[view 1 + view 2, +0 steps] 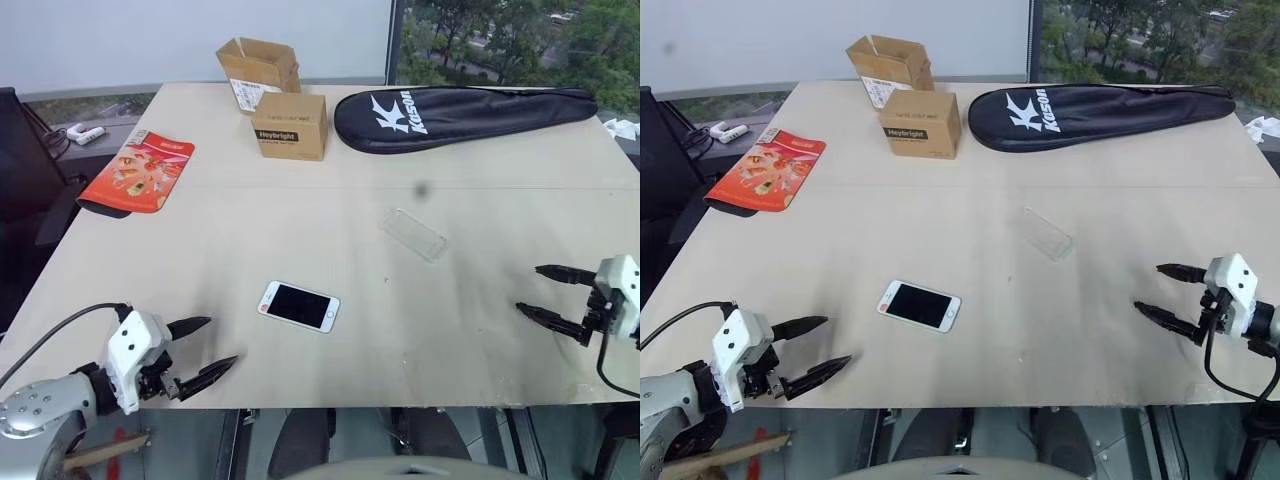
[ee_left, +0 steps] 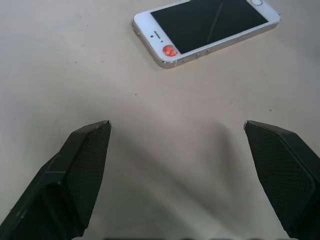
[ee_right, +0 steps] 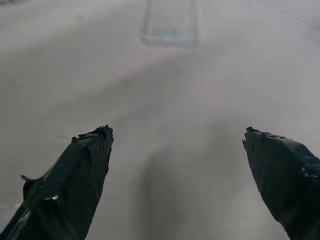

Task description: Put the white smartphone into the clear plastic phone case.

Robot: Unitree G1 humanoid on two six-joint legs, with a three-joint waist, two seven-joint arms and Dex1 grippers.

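Both fingers spread; white smartphone apart from clear plastic phone case

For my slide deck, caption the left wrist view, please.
Open left claw hovers over the table, short of the white smartphone.

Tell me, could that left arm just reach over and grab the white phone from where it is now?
Probably yes. The left gripper hangs open just short of the white smartphone, which lies flat, screen up, on the table. Only bare tabletop lies between them. Gripping such a flat phone may be the harder part.
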